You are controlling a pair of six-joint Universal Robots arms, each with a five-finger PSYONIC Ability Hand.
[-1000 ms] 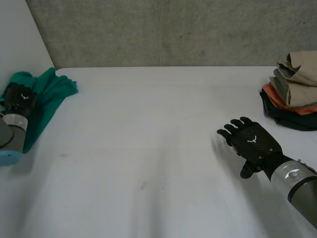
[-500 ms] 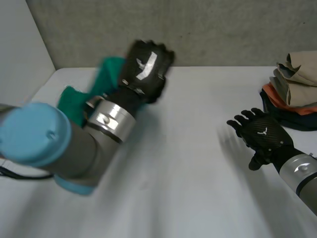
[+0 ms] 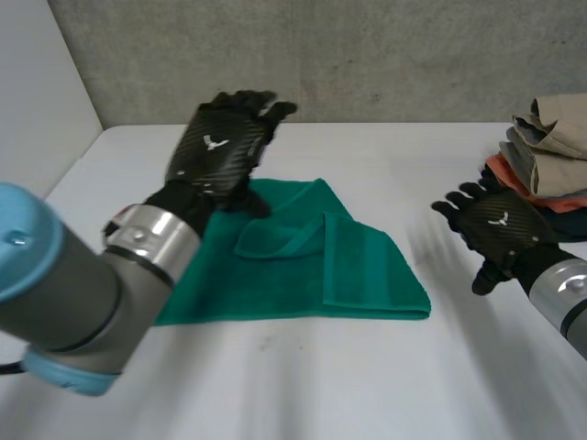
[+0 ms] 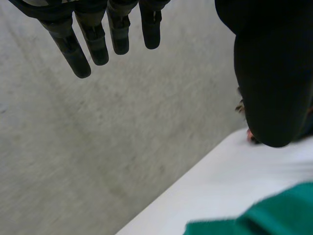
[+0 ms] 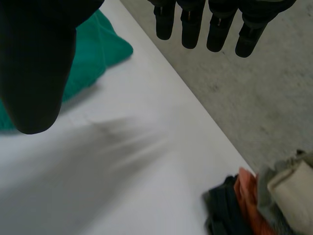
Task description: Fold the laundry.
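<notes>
A green towel point(image 3: 303, 266) lies loosely spread in the middle of the white table point(image 3: 293, 385), with one corner flopped over on itself. My left hand point(image 3: 220, 147) hovers over the towel's far left part, fingers point(image 4: 93, 44) straight and thumb point(image 4: 274, 73) apart, holding nothing. The towel's edge point(image 4: 264, 215) shows under that palm. My right hand point(image 3: 500, 229) hangs open above the table to the right of the towel, not touching it. Its fingers point(image 5: 205, 24) are straight, and the towel point(image 5: 93, 54) lies beyond its thumb point(image 5: 34, 63).
A stack of folded clothes point(image 3: 546, 174) in beige, orange and dark colours sits at the table's far right edge, just behind my right hand; it also appears as the stack point(image 5: 259, 200) in the right wrist view. A concrete wall point(image 3: 321, 55) backs the table.
My left hand swung from the table's left edge to the middle with the green towel, then opened; the towel now lies spread on the table. My right hand drifted slightly right.
</notes>
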